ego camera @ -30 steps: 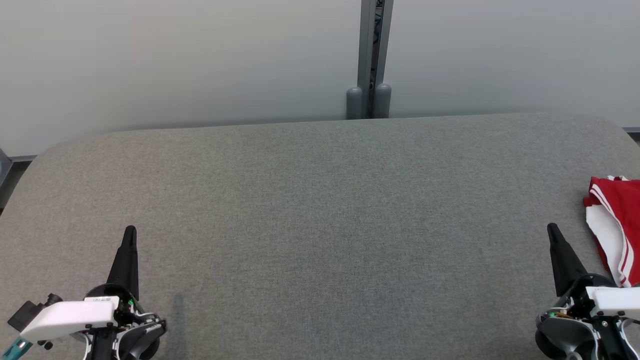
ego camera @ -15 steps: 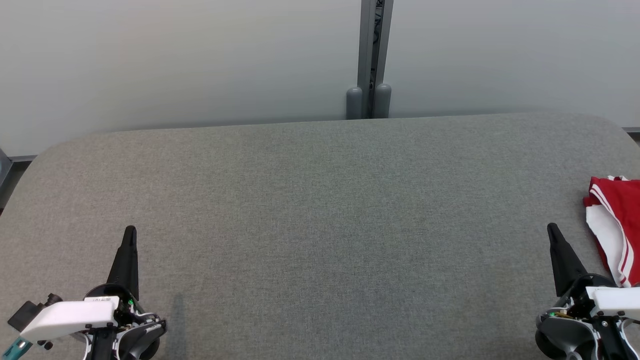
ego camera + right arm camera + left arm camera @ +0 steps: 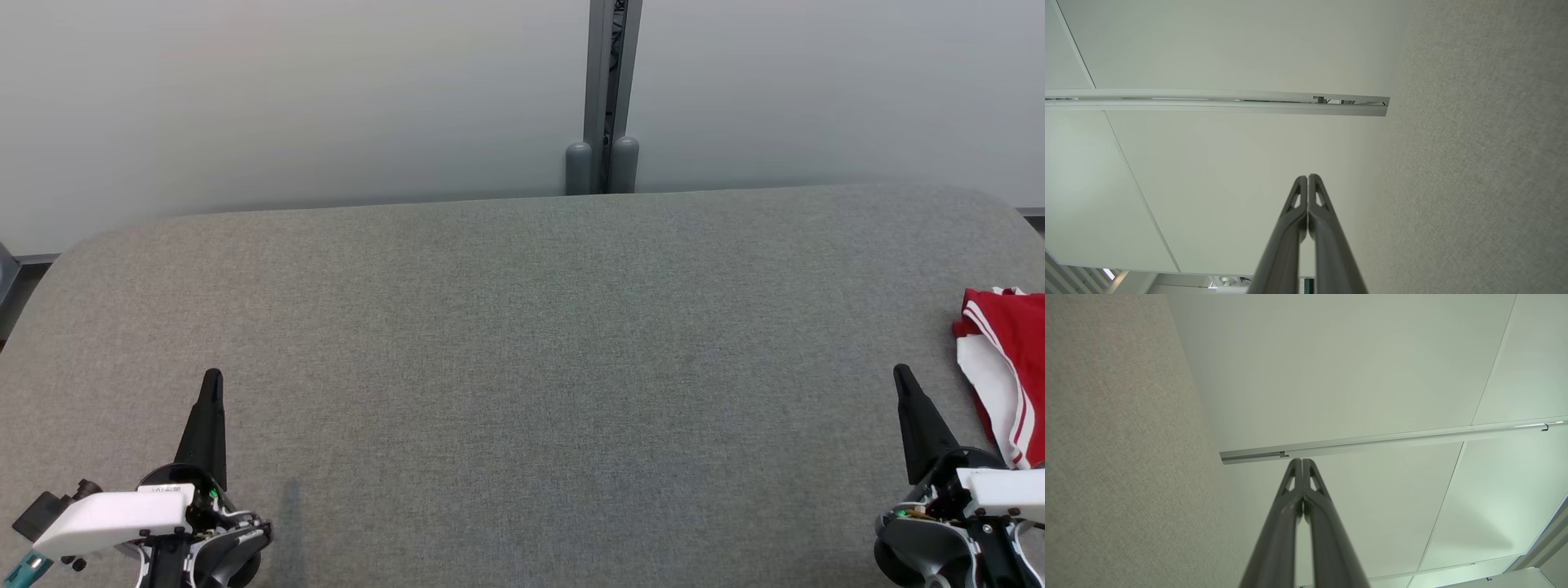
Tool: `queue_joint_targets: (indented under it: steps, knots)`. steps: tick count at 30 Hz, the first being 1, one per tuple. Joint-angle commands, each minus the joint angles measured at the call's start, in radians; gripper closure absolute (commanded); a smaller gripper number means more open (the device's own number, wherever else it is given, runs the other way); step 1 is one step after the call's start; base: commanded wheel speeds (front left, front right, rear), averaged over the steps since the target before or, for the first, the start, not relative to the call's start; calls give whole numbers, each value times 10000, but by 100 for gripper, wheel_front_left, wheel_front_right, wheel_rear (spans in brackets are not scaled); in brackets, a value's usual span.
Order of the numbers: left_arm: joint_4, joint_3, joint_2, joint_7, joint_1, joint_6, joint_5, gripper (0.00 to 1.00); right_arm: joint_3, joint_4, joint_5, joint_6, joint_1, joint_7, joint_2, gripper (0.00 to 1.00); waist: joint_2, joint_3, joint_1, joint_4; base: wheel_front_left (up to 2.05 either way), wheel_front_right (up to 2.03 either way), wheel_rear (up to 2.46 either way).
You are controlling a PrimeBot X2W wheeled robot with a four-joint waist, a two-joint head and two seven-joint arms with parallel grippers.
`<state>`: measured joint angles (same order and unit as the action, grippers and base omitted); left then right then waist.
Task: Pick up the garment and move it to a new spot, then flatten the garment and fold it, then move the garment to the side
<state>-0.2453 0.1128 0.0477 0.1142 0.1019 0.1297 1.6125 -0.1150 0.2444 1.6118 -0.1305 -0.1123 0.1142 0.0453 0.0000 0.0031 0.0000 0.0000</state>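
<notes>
A red garment with white stripes and a white panel (image 3: pixel 1002 371) lies bunched at the table's right edge in the head view, partly cut off by the picture's border. My right gripper (image 3: pixel 901 374) rests at the lower right, just left of the garment and apart from it, fingers pressed together and empty (image 3: pixel 1307 177). At the lower left my left gripper (image 3: pixel 212 376) is far from the garment, also shut with nothing in it (image 3: pixel 1302 461).
The grey fabric-covered table (image 3: pixel 522 343) has rounded far corners. Behind it stands a pale partition wall (image 3: pixel 286 98) with a grey metal post (image 3: pixel 608 90) at its middle.
</notes>
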Motion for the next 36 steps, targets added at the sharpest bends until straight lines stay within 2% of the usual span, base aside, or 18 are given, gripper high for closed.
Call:
queue_joint_targets:
  steps: [1,36]
  knots:
    - [33,41,49,31,131,45,12,100,-6,-36,26,-2,86,33,93,100,0,0,0,0,0,0,0]
    - [34,40,49,31,131,45,12,100,-5,-36,26,-4,87,32,93,100,0,0,0,0,0,0,0]
